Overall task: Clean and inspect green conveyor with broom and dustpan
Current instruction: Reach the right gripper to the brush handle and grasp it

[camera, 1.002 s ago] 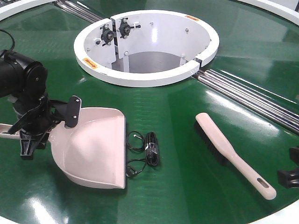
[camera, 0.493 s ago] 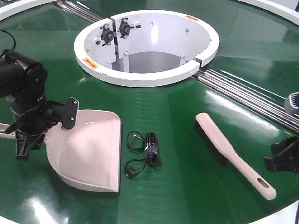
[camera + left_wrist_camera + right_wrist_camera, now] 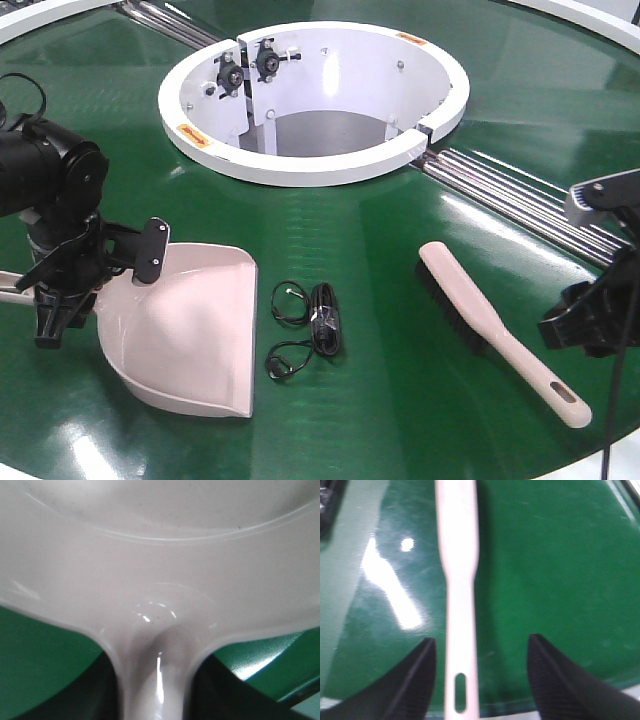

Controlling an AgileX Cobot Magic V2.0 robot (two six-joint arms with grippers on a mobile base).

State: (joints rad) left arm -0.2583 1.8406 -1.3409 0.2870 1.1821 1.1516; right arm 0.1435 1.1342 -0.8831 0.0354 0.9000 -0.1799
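Here the dustpan (image 3: 190,335) sits at the near left of the green conveyor (image 3: 400,420), its flat mouth facing right. The left claw (image 3: 98,283) is clamped on the neck where handle meets scoop. In the left wrist view its dark fingers (image 3: 95,690) press both sides of that neck, though the picture is soft. The handle's far end runs off the left edge, so we cannot see how it ends.

Just right of the mouth, apart from it, lies a tangled black cord (image 3: 312,330).

Further right the broom (image 3: 490,325) lies flat, its slotted handle end pointing to the near right. Only a dark strip of bristle shows under its left edge.

The right claw (image 3: 580,320) is beside that handle. From the right wrist view it (image 3: 481,640) is spread wide with the handle between its fingers, neither touching. We cannot tell how high it hangs over the belt. Its arm is cut off at the right edge.

The belt is glossy and throws back pale glare. Beyond, the white ring (image 3: 300,165) walls the central opening, and silver rollers (image 3: 520,205) run from it toward the right.
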